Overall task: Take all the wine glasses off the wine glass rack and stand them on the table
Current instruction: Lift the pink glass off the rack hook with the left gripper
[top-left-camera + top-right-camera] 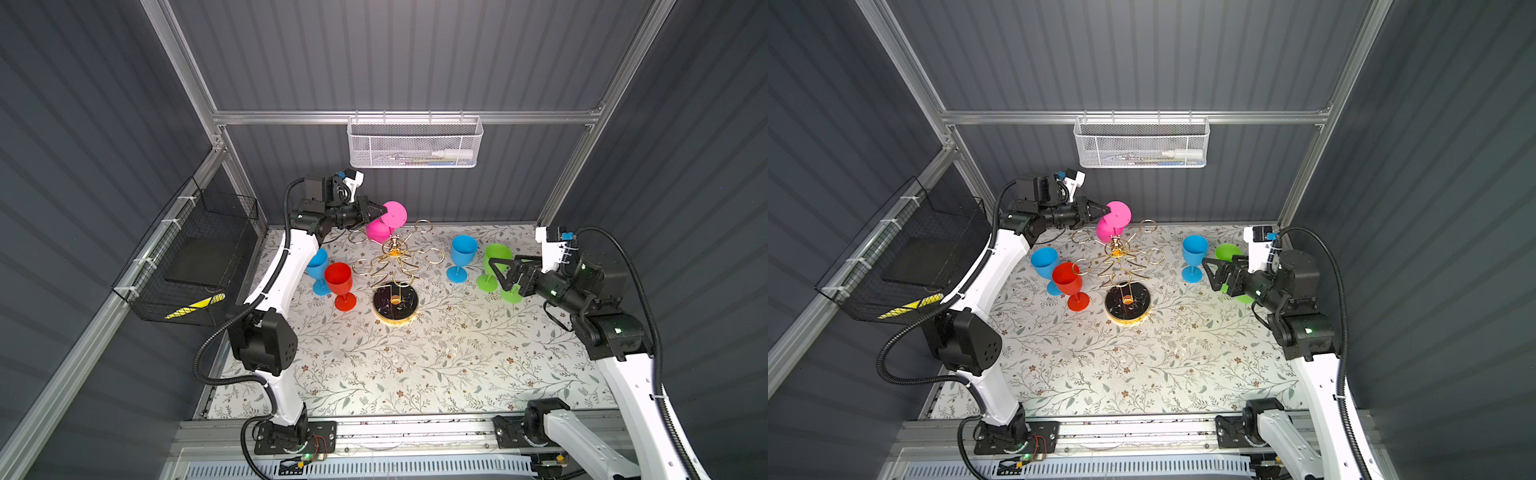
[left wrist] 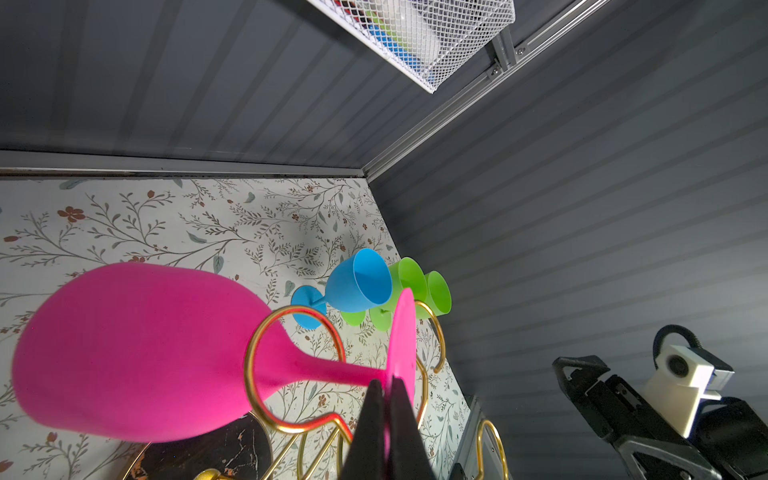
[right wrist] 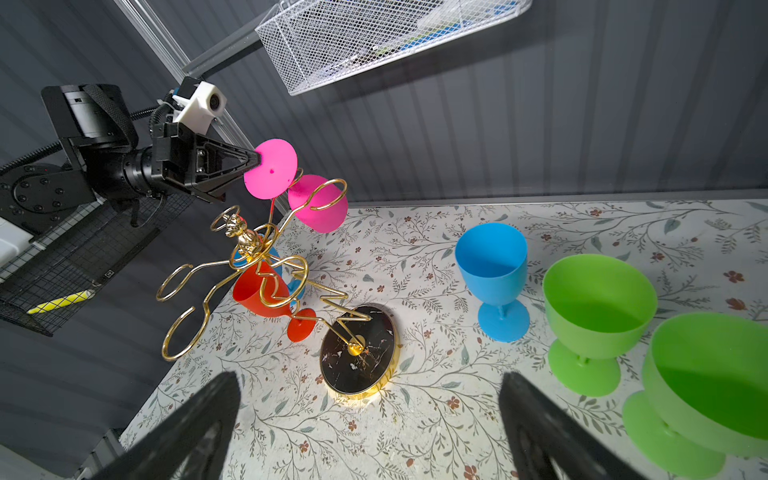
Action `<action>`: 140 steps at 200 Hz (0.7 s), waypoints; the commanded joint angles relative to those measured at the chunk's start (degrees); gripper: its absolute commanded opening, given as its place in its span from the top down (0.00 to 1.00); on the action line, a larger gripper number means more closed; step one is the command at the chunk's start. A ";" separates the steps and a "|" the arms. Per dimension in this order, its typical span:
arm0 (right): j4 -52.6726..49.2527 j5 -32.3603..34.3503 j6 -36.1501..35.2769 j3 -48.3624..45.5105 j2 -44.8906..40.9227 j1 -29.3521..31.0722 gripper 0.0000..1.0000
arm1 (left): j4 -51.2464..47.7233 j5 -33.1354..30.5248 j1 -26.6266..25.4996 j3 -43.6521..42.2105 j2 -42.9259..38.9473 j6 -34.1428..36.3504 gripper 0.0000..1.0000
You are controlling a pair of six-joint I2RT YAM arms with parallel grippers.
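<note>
You have the left gripper (image 2: 386,384) clamped on only the thin rim of the pink wine glass's (image 2: 137,353) foot, so it may slip or pivot as you pull. The stem sits inside a gold ring high on the rack (image 3: 359,349). Drag it out anywhere but the ring's gap and the bowl will likely catch and tip the rack (a red glass (image 1: 338,276) stands just beside its base). The glass hangs upside down and slanted, foot up, bowl mouth down, long axis along the stem. Your right gripper (image 1: 498,273) is spread wide, empty, well apart from the rack
</note>
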 commanded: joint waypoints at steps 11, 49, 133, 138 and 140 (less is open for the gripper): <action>-0.57 0.75 0.49 1.66 -0.97 -0.26 0.01 | -0.61 1.78 0.13 -1.40 -3.01 0.03 1.00; -0.90 0.90 0.74 1.97 -1.18 -0.26 0.01 | 0.35 2.61 -0.11 -2.86 -4.09 -0.51 1.00; -1.49 1.74 0.83 3.46 -1.46 -0.27 0.01 | 2.69 3.89 -2.38 -2.51 -3.09 -1.99 1.00; -1.57 1.79 0.76 3.57 -1.44 -0.26 0.01 | 2.86 3.91 -2.61 -2.47 -3.00 -2.17 1.00; -1.56 1.86 0.76 3.54 -1.44 -0.27 0.01 | 2.98 3.96 -2.71 -2.44 -2.96 -2.24 1.00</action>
